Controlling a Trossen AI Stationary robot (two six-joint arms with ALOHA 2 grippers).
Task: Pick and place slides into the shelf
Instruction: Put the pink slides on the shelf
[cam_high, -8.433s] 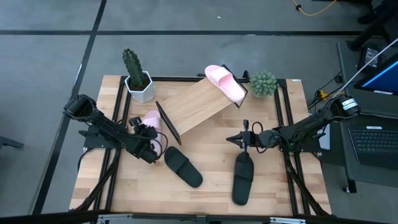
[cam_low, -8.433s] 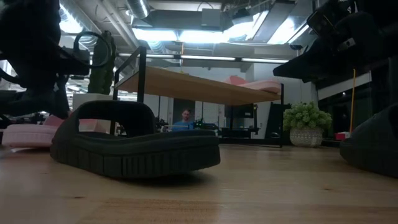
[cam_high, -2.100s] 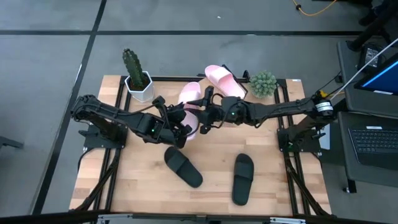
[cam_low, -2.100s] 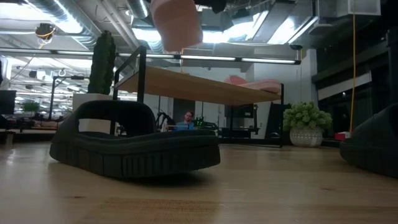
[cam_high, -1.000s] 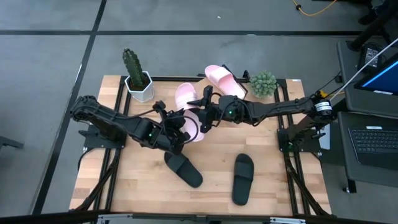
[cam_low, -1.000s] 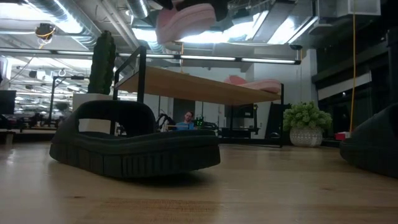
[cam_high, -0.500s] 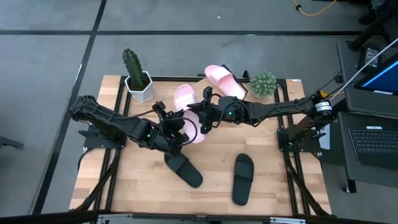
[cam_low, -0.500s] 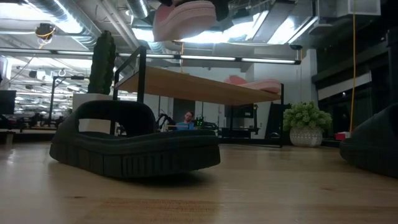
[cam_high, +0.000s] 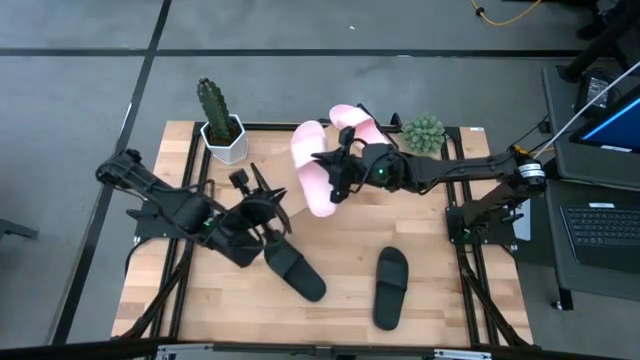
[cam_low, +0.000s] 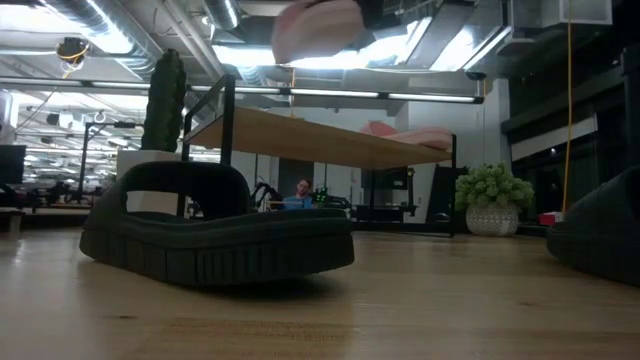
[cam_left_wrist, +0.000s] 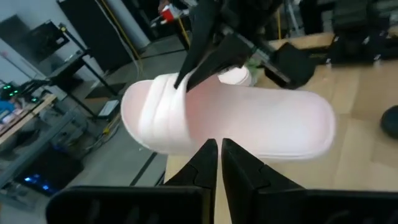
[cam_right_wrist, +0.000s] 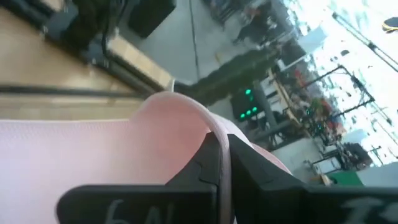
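- The right end effector (cam_high: 338, 172) is clenched on the strap of a pale pink slide (cam_high: 312, 168), holding it in the air over the slanted shelf (cam_high: 268, 165); in the right wrist view its two dark fingers (cam_right_wrist: 214, 163) pinch the strap edge between them.
- From table height the held pink slide (cam_low: 318, 28) hangs high above the shelf board (cam_low: 320, 140), clear of it.
- A second pink slide (cam_high: 358, 122) lies on the far end of the shelf, just beyond the right end effector and partly hidden by it.
- The left end effector (cam_high: 262, 212) is near the low corner of the shelf, apart from the held slide. In the left wrist view its fingers (cam_left_wrist: 202, 163) are pressed almost together with nothing between them, and the pink slide (cam_left_wrist: 236, 121) hangs ahead of them in the other arm's grip.
- A black slide (cam_high: 294, 267) lies on the table (cam_high: 340, 300) just beside the left end effector, on its near side.
- The other black slide (cam_high: 390, 287) lies on the table well below the right end effector, apart from the first black one.
- A cactus in a white pot (cam_high: 220, 124) stands at the table's far corner beyond the left end effector; a round green plant (cam_high: 423, 134) stands just past the right arm, beside the shelf's far end.
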